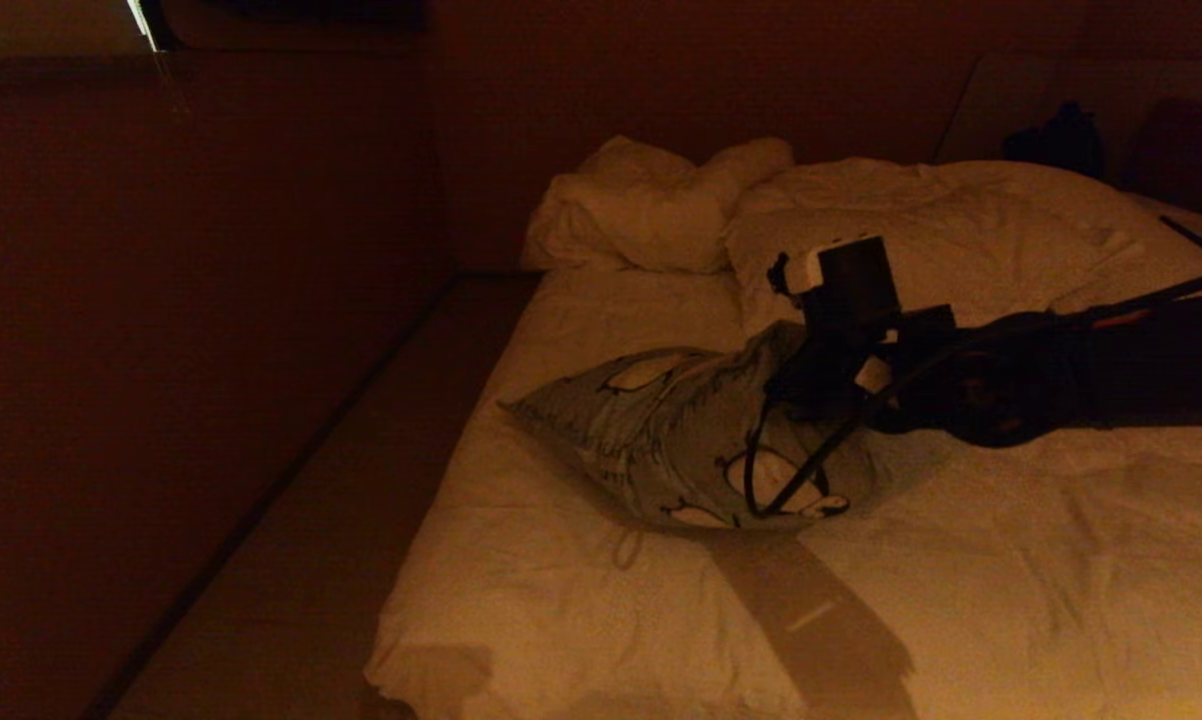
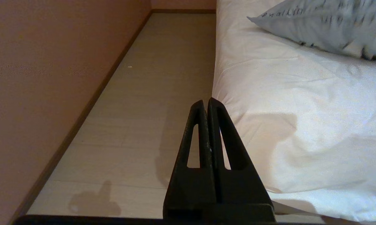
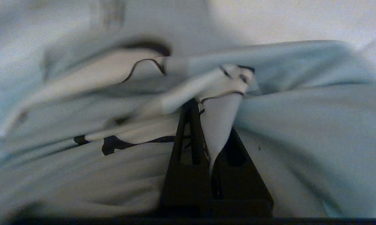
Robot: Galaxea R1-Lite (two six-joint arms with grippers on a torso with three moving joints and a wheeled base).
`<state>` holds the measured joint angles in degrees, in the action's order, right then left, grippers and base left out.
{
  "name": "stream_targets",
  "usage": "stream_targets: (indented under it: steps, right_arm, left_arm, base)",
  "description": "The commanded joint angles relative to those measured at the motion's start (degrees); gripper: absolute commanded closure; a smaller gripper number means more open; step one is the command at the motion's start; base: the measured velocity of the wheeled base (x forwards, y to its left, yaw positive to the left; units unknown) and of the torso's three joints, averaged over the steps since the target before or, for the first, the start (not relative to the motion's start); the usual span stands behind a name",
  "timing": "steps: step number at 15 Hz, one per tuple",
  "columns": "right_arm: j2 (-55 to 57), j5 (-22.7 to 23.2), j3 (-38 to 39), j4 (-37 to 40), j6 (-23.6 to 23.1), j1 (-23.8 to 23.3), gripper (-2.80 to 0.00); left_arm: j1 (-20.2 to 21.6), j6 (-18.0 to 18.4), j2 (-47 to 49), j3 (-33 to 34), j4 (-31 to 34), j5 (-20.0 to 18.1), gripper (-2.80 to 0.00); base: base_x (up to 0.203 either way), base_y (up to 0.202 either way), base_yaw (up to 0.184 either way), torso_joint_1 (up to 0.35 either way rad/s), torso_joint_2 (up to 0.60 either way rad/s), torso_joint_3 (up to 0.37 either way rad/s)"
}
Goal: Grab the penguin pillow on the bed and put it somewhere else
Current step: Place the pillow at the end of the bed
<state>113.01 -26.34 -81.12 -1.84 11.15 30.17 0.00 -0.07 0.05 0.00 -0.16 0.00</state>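
1. Right arm comes in from the right of the head view, stretched roughly level over the bed (image 1: 581, 600), wrist bent down toward the pillow.
2. Right gripper (image 3: 203, 109) has its fingers clamped on a bunched fold of the penguin pillow (image 1: 661, 440); cloth is pinched between the two black fingers in the right wrist view.
3. Left gripper (image 2: 206, 104) is low beside the bed, over the floor (image 2: 150, 93), fingers pressed together with nothing between them. Left arm is not in the head view.
4. The penguin pillow is on the white duvet, near the middle of the bed and toward its left side. The gripped end is pulled up, so it peaks at the right and slopes down to a pointed corner at the left.
5. Long axis runs roughly across the bed, left to right in the head view, tilted upward toward the gripper. The printed penguin side faces the camera; print is partly hidden by folds and cables.
6. Count: one penguin pillow, one bed, two grippers seen across the views. The white pillows (image 1: 651, 205) at the head of the bed are rumpled together, so the number is unclear.
7. Wall (image 2: 50, 78) runs along the floor strip left of the bed.
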Motion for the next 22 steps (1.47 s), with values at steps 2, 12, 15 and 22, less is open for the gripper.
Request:
stream_targets:
  steps: [2, 12, 15, 22]
  right_arm:
    - [-1.8, 0.4, 11.6, -4.4, 0.1, 2.5, 0.00]
    - [-7.5, 1.4, 31.6, -21.7, -0.7, 8.1, 0.00]
    - [-7.5, 1.4, 33.2, -25.4, -0.8, 8.1, -2.80]
    - [-14.0, 0.7, 35.3, -26.4, -2.0, 8.2, -2.80]
  left_arm:
    - [0.1, 0.0, 0.0, 0.2, 0.0, 0.0, 0.00]
    - [0.0, 0.0, 0.0, 0.2, 0.0, 0.0, 0.00]
    - [0.0, 0.1, 0.0, 0.2, 0.0, 0.0, 0.00]
    - [0.0, 0.0, 0.0, 0.2, 0.0, 0.0, 0.00]
  base:
    - [0.000, 0.000, 0.000, 0.000, 0.00, 0.000]
    - [0.000, 0.000, 0.000, 0.000, 0.00, 0.000]
    - [0.000, 0.000, 0.000, 0.000, 0.00, 0.000]
    - [0.000, 0.000, 0.000, 0.000, 0.00, 0.000]
